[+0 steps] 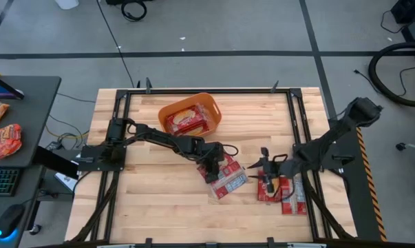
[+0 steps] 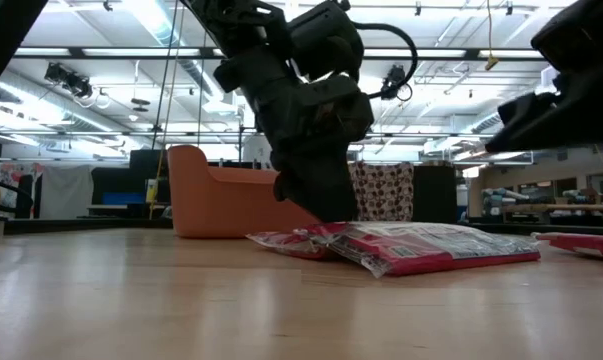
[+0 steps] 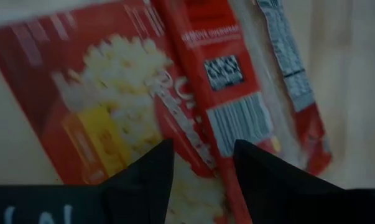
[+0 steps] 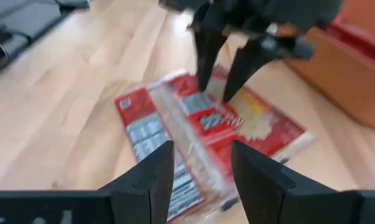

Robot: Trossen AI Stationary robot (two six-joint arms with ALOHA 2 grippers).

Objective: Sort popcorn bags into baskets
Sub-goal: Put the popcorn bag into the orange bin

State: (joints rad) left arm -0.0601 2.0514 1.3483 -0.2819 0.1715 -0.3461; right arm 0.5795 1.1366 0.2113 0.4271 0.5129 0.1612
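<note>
An orange basket [image 1: 208,107] stands at the table's far middle with red popcorn bags [image 1: 186,122] lying in it. A small pile of red popcorn bags [image 1: 229,179] lies flat on the wood at mid-table. My left gripper [image 1: 213,164] is open and points steeply down onto that pile [image 3: 143,93]. More bags [image 1: 290,198] lie flat near the table's right side. My right gripper [image 1: 268,180] hovers open just above their left edge, facing the middle pile [image 4: 199,124], with nothing between its fingers. My left gripper comes at the middle pile from above, slanting down. Its open fingertips [image 4: 203,87] stand at the top bag's printed face [image 3: 203,134]. Whether they touch the bag I cannot tell.
Dark frame rails [image 1: 118,138] run along the table's left, right and far sides. A grey side desk [image 1: 28,103] left of the table carries two more packets [image 1: 7,140] and a keyboard. Bare wood [image 1: 159,207] lies near the front left.
</note>
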